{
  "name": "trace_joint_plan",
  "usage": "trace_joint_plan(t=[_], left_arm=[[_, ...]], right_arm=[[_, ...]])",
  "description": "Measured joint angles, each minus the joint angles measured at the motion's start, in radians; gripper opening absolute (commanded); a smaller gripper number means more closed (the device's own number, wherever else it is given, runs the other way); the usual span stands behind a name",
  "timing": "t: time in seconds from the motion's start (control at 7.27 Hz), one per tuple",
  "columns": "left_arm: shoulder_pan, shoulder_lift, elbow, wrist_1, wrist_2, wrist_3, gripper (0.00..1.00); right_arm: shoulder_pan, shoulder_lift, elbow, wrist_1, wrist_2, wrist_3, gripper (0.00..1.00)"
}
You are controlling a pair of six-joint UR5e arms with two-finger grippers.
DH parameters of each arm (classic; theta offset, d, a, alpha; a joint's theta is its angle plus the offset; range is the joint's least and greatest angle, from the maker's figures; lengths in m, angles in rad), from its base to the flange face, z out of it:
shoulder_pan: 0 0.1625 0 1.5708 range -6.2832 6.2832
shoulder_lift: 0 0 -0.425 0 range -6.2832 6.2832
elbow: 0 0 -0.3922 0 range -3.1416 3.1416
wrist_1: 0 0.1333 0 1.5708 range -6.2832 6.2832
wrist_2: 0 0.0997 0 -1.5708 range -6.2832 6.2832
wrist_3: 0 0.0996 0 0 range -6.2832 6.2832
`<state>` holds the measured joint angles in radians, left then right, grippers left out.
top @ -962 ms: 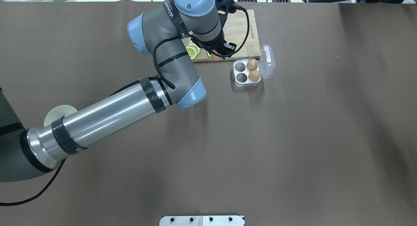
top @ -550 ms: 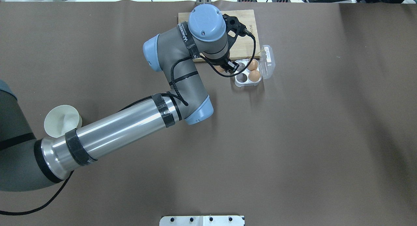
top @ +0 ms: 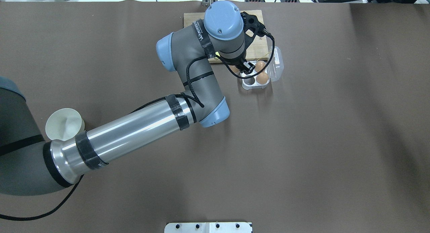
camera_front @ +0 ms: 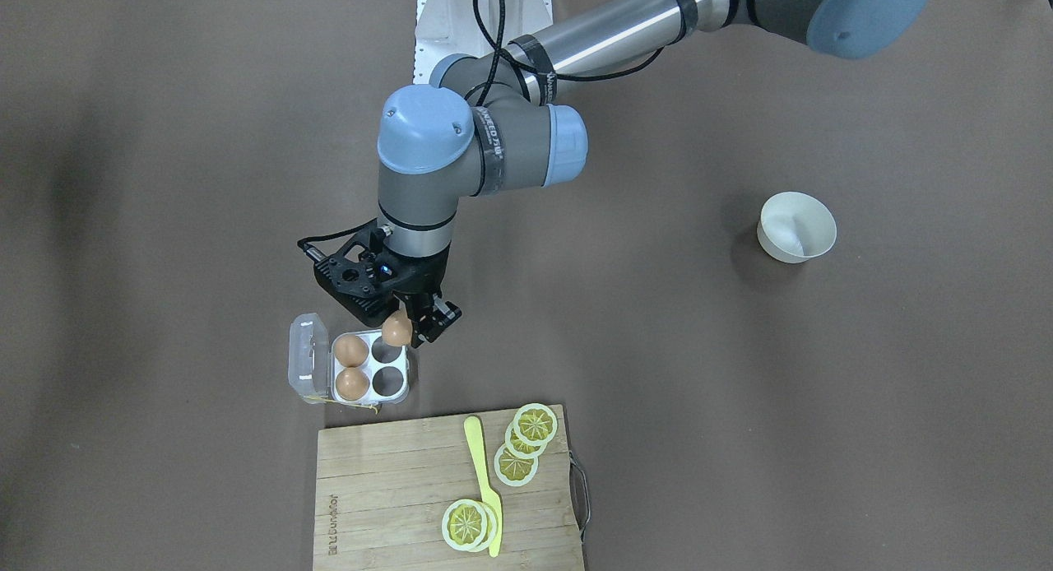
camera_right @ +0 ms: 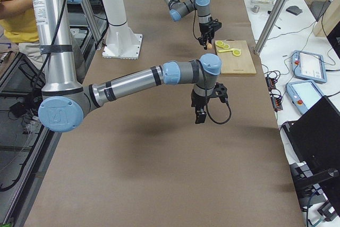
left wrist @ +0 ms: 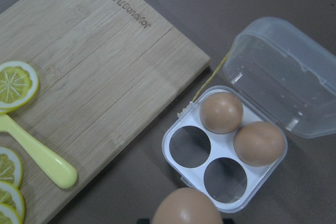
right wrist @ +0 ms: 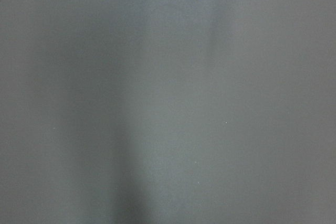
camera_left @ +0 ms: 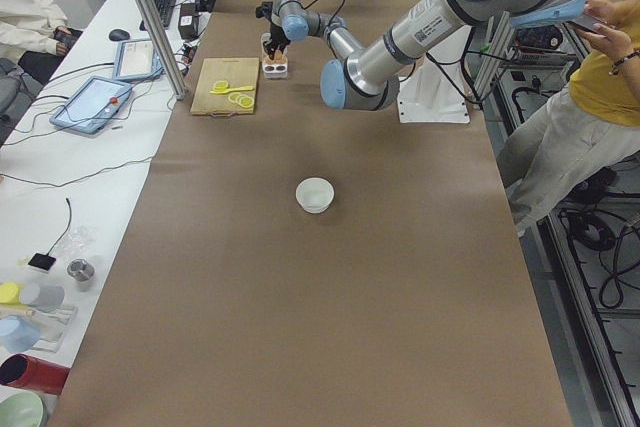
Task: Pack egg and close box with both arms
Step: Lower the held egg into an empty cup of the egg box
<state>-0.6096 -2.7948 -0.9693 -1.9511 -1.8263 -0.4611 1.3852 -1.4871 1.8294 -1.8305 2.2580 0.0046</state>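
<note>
Egg point(camera_front: 397, 330): held in my left gripper point(camera_front: 405, 331), the fingers closed on its sides. I cannot judge its long axis.
Box point(left wrist: 226, 150): just below the egg and slightly ahead. Its lid point(left wrist: 283, 77) is open and lies on the far side.
Empty cell point(left wrist: 226, 180): the nearer of two and almost under the egg. I judge a small move forward before lowering.
Other eggs point(left wrist: 221, 112): two, in the cells beside the lid.
Nearer arm: my left. My right gripper point(camera_right: 201, 114) hangs over the table point(right wrist: 168, 98), well apart, and it is open.
Pose: left wrist tilted a little off straight down.
</note>
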Motion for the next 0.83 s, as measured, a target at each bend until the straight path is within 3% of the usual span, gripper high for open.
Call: trace_joint_plan(t=[0.83], left_arm=[[0.061,-0.037,0.107,-0.036,0.111,0.080,0.19]], right_arm=[[-0.001,-0.003,0.002,0.000,0.000,0.000,1.00]])
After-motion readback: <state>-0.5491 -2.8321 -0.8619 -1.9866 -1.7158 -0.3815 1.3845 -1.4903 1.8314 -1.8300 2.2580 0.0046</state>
